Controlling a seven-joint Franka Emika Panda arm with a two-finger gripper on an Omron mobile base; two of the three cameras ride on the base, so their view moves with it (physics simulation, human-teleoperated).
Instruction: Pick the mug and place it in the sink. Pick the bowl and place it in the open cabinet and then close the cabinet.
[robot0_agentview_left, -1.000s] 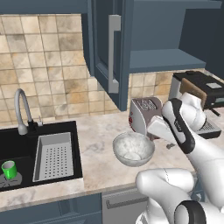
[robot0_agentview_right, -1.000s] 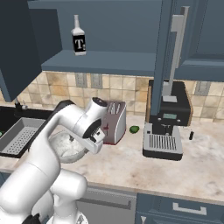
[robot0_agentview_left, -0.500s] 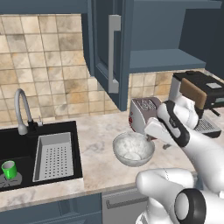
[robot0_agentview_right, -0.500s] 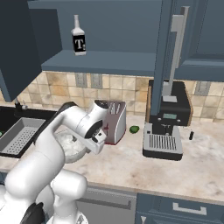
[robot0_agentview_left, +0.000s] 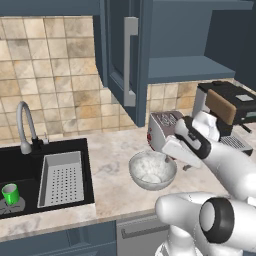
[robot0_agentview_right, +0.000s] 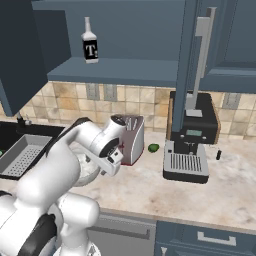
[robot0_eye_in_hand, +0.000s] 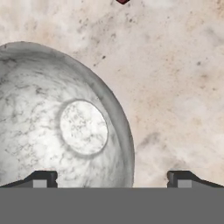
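Observation:
The marbled whitish-grey bowl (robot0_agentview_left: 150, 171) sits on the counter in front of the toaster. My gripper (robot0_agentview_left: 168, 158) hangs open just over its right rim. In the hand view the bowl (robot0_eye_in_hand: 65, 131) spreads across the left, and its rim passes between my two spread fingertips (robot0_eye_in_hand: 42, 180); nothing is held. The green mug (robot0_agentview_left: 10, 193) stands upright on the floor of the black sink (robot0_agentview_left: 20, 165), at its left. The wall cabinet's door (robot0_agentview_left: 125, 55) stands open above the counter, showing the inner shelf (robot0_agentview_left: 190, 67).
A toaster (robot0_agentview_left: 162, 129) stands right behind the bowl and a coffee machine (robot0_agentview_left: 225, 110) to its right. A grey perforated tray (robot0_agentview_left: 62, 177) and curved tap (robot0_agentview_left: 24, 125) are at the sink. A bottle (robot0_agentview_right: 90, 42) stands on the shelf; a small green ball (robot0_agentview_right: 153, 148) lies beside the toaster.
My hand has dipped slightly toward the bowl's right rim, jaws still spread. Bowl and mug have not moved.

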